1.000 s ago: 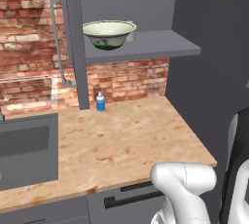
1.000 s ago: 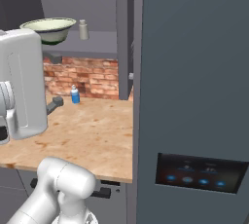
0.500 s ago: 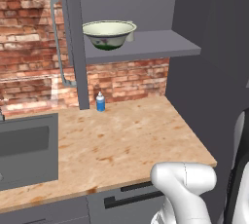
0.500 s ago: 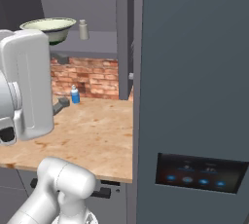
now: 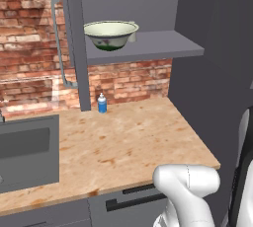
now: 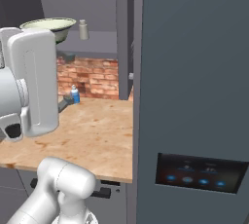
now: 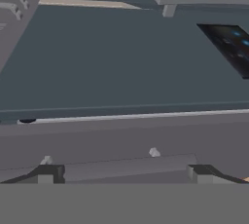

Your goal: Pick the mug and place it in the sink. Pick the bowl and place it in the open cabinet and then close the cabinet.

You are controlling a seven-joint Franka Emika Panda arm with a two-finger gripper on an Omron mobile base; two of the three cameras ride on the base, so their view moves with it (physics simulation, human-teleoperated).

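Bowl (image 5: 110, 34) on cabinet shelf (image 5: 148, 48); jaws wide apart, empty, facing dark panel.

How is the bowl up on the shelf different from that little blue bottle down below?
The bowl is wide, shallow and cream-white with green markings; the blue bottle is slim, upright and white-capped. The bowl rests on the cabinet shelf; the bottle stands on the wooden counter by the brick wall. Both stand untouched.
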